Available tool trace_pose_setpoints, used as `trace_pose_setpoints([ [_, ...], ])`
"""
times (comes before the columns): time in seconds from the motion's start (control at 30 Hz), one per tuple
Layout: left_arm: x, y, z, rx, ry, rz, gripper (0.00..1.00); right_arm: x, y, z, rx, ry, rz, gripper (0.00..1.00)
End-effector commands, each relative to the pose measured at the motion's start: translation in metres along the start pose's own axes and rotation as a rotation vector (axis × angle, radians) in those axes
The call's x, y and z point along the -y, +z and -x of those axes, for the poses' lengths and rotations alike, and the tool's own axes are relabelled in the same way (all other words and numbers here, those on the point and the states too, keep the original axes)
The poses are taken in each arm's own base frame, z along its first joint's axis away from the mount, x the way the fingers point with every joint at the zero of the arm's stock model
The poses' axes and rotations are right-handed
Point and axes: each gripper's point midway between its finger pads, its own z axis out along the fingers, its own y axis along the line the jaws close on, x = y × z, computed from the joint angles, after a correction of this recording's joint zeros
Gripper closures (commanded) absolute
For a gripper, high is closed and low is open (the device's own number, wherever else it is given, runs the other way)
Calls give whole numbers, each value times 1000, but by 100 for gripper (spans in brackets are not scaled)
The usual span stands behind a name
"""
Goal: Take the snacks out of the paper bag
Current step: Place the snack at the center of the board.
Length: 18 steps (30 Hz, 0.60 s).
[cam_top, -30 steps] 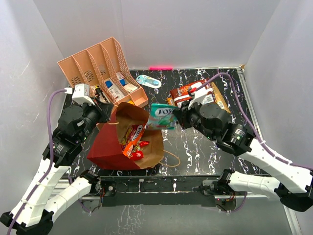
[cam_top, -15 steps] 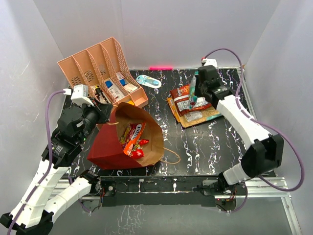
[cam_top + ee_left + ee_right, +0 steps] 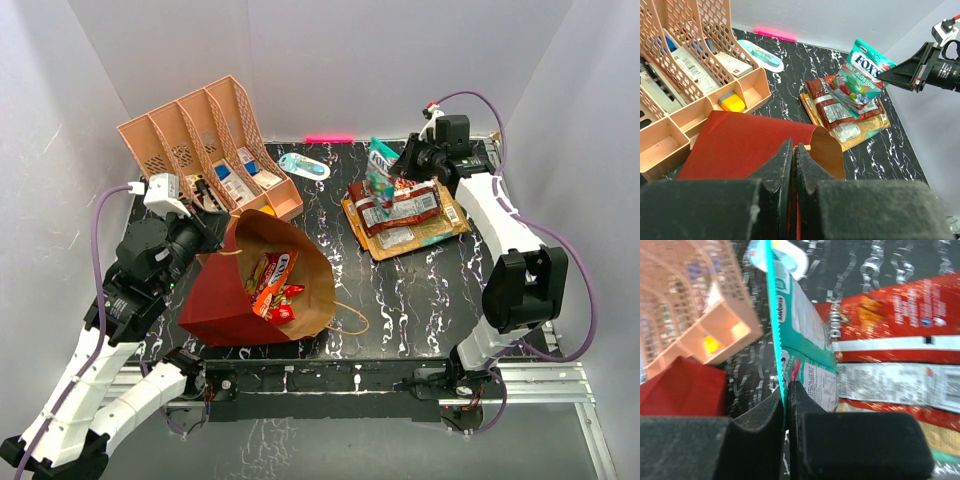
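The dark-red paper bag (image 3: 225,300) lies on its side with its brown mouth open, and orange and red snacks (image 3: 272,285) show inside. The left gripper (image 3: 792,159) is pinched together on the bag's cord handle. Right of the bag and farther back, the right gripper (image 3: 786,390) is clamped on a teal packet (image 3: 859,75) reading "FOX'S", raised over a pile of red-brown and gold packets (image 3: 405,215). Black marbled table (image 3: 420,300) shows between bag and pile.
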Motion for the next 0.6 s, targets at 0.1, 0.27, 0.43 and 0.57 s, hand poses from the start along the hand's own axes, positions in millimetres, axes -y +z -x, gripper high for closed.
trace_pose_setpoints([
  [0.1,4,-4,8,28,-5,-17,100,-38,-7,45,97,40,355,92],
  [0.27,6,-3,9,27,-7,-26,100,32,25,23,62,200,321,93],
  [0.43,7,-2,8,23,-9,-33,100,103,55,-13,55,255,189,92],
  [0.57,7,-4,10,27,-5,-28,100,133,60,-28,71,280,98,92],
])
